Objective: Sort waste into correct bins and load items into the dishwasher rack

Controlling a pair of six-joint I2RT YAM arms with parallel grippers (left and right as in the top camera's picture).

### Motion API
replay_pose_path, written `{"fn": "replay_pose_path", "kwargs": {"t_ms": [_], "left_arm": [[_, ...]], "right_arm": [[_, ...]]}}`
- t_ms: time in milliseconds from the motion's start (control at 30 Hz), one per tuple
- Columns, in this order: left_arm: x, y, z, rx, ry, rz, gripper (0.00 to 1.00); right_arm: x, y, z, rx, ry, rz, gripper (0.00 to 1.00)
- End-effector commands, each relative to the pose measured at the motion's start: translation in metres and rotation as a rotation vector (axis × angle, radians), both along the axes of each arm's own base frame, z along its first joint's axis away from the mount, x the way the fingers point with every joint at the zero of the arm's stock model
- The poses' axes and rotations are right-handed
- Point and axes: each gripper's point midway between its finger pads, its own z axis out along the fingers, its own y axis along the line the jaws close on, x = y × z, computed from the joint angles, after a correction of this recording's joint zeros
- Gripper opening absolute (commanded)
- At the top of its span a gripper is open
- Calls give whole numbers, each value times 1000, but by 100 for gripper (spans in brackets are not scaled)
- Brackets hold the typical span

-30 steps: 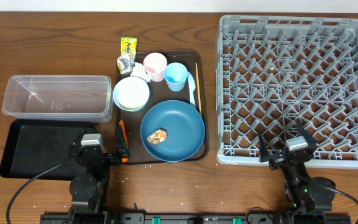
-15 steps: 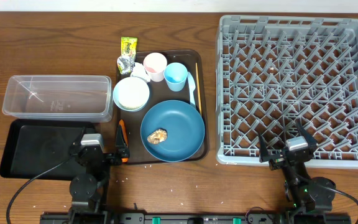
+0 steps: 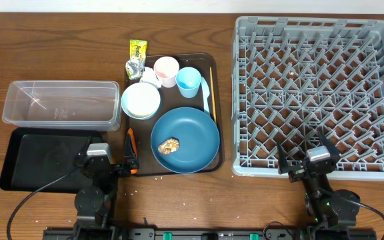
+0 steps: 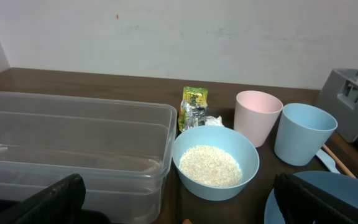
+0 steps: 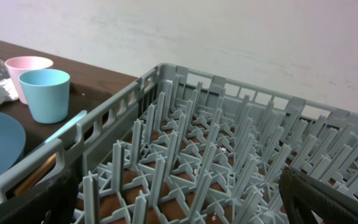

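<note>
A dark-blue plate [image 3: 185, 140] carrying a brown lump [image 3: 171, 145] lies on the brown serving tray. Behind it stand a rice-filled bowl [image 3: 141, 100], a pink cup [image 3: 166, 70] and a light-blue cup [image 3: 188, 80], beside a knife [image 3: 207, 93] and a chopstick [image 3: 212, 83]. The wrapper [image 3: 137, 50] and tissue [image 3: 150, 77] are at the tray's back left, and the carrot [image 3: 131, 150] lies along its left side. My left gripper [image 3: 105, 161] is open, low over the black tray [image 3: 39, 157], facing the clear tub [image 4: 73, 143] and bowl [image 4: 215, 163]. My right gripper [image 3: 305, 153] is open over the grey rack's [image 3: 319, 87] front edge.
The brown serving tray [image 3: 215, 163] sits between the bins and the rack. The table in front of it is bare. The rack's upright pegs [image 5: 229, 149] fill the right wrist view.
</note>
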Motion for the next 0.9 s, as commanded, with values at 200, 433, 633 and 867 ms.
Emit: {"fn": "replay_pose_path", "kwargs": {"t_ms": [200,433,633,867], "left_arm": [[0,2,-18,-4,46,11,98],[0,2,-18,-4,46,11,98],[0,2,-18,-4,46,11,98],[2,5,11,-16,-72,32,98]], "right_arm": [[0,-1,-2,14,10,-7,99],[-3,11,16,45,-57,66,99],[-20,45,49,84,-175,288,99],[-17,37,54,403,-65,253,99]]}}
